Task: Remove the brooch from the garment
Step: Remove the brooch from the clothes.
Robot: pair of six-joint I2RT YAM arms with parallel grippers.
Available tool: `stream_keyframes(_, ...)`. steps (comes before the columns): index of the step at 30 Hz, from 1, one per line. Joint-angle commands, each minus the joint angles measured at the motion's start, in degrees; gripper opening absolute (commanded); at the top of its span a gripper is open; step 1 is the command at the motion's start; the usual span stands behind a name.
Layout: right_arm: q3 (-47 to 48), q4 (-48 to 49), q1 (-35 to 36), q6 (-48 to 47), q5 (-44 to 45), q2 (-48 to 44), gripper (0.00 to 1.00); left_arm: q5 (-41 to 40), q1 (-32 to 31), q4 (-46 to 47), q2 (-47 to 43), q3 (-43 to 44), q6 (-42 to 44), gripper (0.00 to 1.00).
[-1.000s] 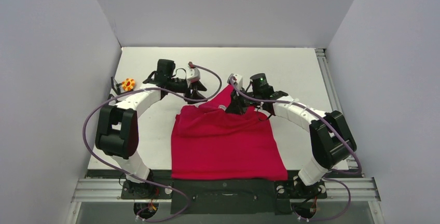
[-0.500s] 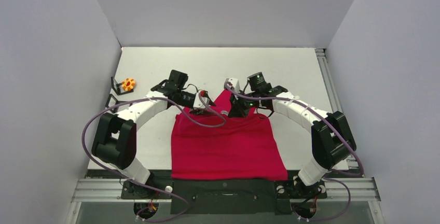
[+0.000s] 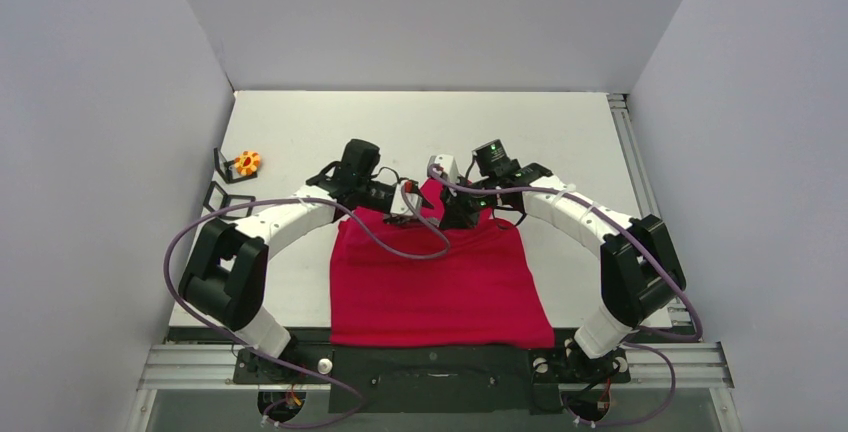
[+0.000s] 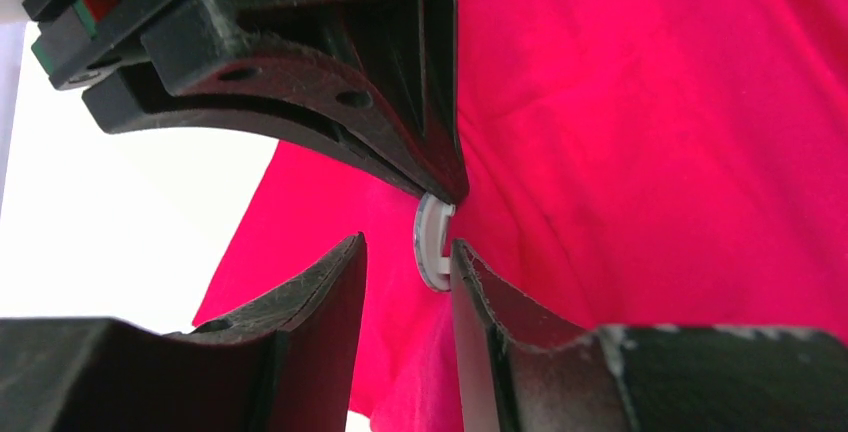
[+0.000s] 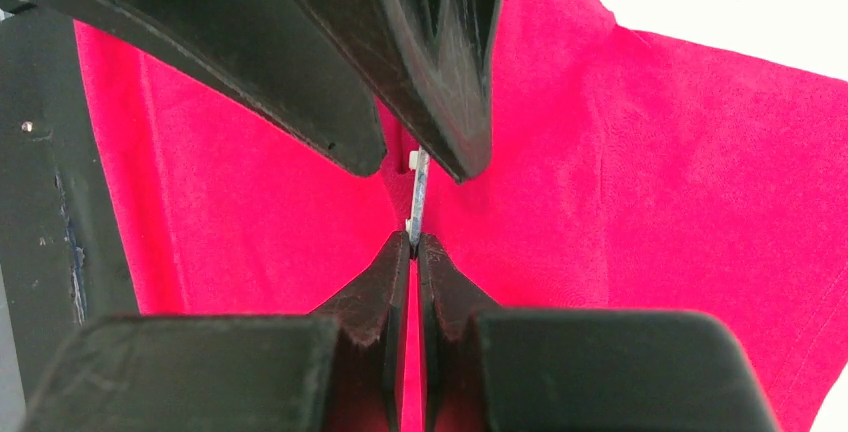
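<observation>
The red T-shirt point(image 3: 440, 277) lies flat on the white table point(image 3: 560, 132), in the lower middle of the overhead view. Its far edge is bunched up into a peak where the two arms meet. The right gripper point(image 5: 413, 244) comes in from the right of that view. Its fingers are pressed together, and the lower edge of a small white disc point(image 5: 418, 187) is pinched at their very tips. In the right wrist view the disc is seen edge-on, standing straight up from the fingertips against the red cloth. The left gripper point(image 4: 408, 252) reaches in from the left and straddles the same disc point(image 4: 431, 242). Its fingers stand apart, with the disc close against the inner face of the finger on the right of the left wrist frame. A clear gap separates the disc from the other finger. The pictures do not show whether the disc is fastened to the cloth. In the left wrist view the right gripper's tip point(image 4: 448, 190) touches the top of the disc. Well away, at the upper left of the table in the overhead view, a small orange and yellow object point(image 3: 247, 162) sits beside a black bracket point(image 3: 222, 166).
</observation>
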Motion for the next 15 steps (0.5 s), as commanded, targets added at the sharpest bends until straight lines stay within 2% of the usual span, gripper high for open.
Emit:
stream_keyframes(1,2.55,-0.42,0.42,-2.90,-0.87,-1.97,0.00,-0.81,-1.15,4.07,-0.08,-0.11,-3.24,0.32)
stream_keyframes(6,2.29,0.45,0.46,-2.55,-1.02,-2.72,0.00,-1.65,-1.41,2.91,0.75,0.38,-3.83,0.25)
stream_keyframes(15,2.71,0.65,0.86,-2.30,-1.20,-2.91,0.00,-3.44,-2.19,0.06,1.67,1.55,-3.40,0.25)
